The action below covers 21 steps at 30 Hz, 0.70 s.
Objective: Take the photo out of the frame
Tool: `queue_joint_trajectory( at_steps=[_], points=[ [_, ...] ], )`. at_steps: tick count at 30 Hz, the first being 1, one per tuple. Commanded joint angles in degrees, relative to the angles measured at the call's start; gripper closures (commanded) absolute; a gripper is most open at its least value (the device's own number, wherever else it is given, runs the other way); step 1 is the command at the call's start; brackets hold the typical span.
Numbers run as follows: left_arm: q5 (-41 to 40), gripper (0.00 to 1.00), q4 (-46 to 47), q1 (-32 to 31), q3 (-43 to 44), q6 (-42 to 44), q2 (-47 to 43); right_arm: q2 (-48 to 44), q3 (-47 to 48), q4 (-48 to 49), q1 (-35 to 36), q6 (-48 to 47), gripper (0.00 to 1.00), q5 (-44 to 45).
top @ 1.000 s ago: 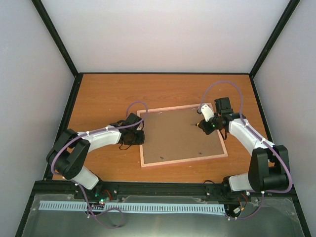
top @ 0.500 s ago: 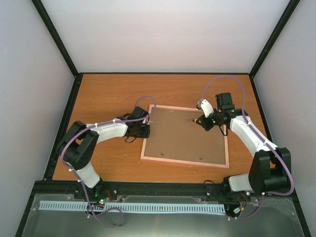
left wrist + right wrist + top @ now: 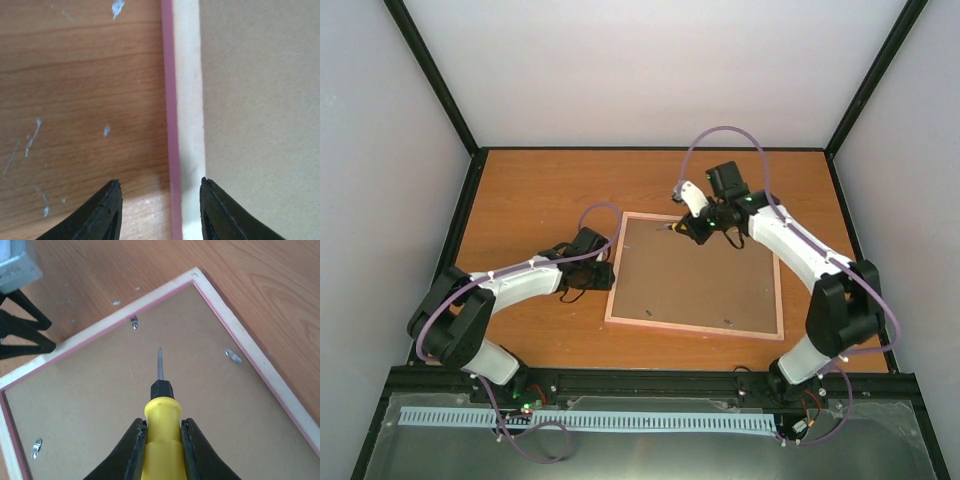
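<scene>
Brown backing (image 3: 695,275) covers the whole back of the frame (image 3: 695,328), which lies face down on the worktop (image 3: 540,190), right of centre and nearer the front edge than the far one. The photo is hidden beneath that board, so nothing has come out yet. Over the last second the frame has swung from a skewed lie to one roughly square with the worktop's edges. The left gripper (image 3: 160,187), beside the frame's left rail, has eased its jaws apart; they now straddle the rail without gripping it. That reads as a nudge finished and let go. The right gripper (image 3: 163,435) stays clenched on the yellow screwdriver (image 3: 161,407) and has travelled from the frame's far right corner along the far rail toward its left end. The tip now hangs above the backing, just short of a metal clip (image 3: 134,322). Other clips (image 3: 233,356) still lap over the board, so the likely job in hand is turning them aside one by one. Only then can the backing lift and the photo be reached.
</scene>
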Motion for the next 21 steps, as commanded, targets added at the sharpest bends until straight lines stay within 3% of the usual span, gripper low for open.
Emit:
queue_joint_trajectory(
  at_steps=[1, 9, 15, 21],
  points=[
    [-0.88, 0.57, 2.15, -0.46, -1.82, -2.14, -1.58, 6.89, 6.31, 0.48, 4.0, 1.02, 0.97, 3.36],
    [4.17, 0.56, 7.29, -0.39, -2.75, -1.19, -1.26, 19.6, 17.33, -3.2, 7.05, 3.05, 0.97, 2.16],
    [4.7, 0.56, 8.6, -0.46, -0.11, -1.22, 2.28, 21.78, 18.28, -4.1, 8.38, 3.25, 0.97, -0.66],
    [3.86, 0.63, 8.78, -0.41, 0.52, -2.35, 5.81, 22.74, 16.86, -3.7, 9.18, 3.3, 0.97, -2.91]
  ],
)
